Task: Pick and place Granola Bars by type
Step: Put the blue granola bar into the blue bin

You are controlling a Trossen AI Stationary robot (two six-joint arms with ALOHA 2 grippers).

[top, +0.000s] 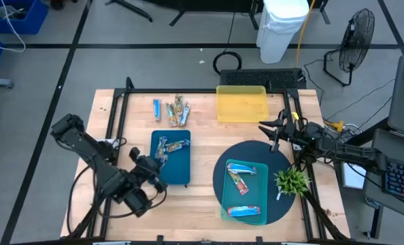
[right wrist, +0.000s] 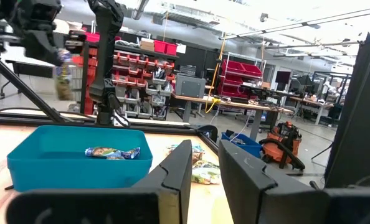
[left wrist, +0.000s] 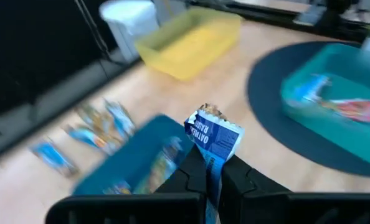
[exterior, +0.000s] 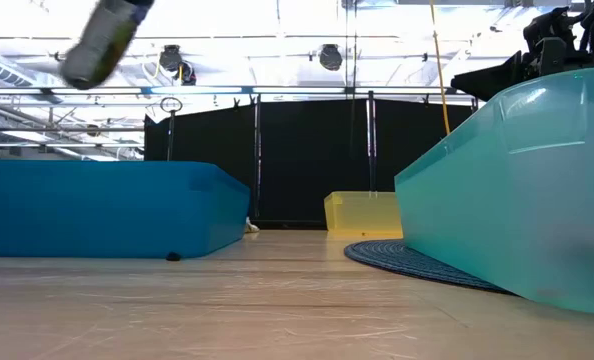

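I hold left pincer (left wrist: 213, 171) clamped on blue-wrapped bar (left wrist: 213, 134) — lifted for sorting; right pincer (right wrist: 203, 163) apart, waiting far right.

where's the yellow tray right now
In the high view the yellow tray sits at the table's far edge, right of centre, just beyond the round dark mat and to the right of the loose granola bars.

The left tool (left wrist: 213, 180) pinches a blue-wrapped bar (left wrist: 212, 135) whose lower part is hidden between the fingers, its print only partly legible. In the left wrist view the loose bars (left wrist: 88, 130) near the desk's far edge smear into streaks. The low view hides what lies inside the blue tray (exterior: 107, 210) and cuts the teal tray (exterior: 522, 190) at the frame's edge. From above, wrapper lettering is too small to read.
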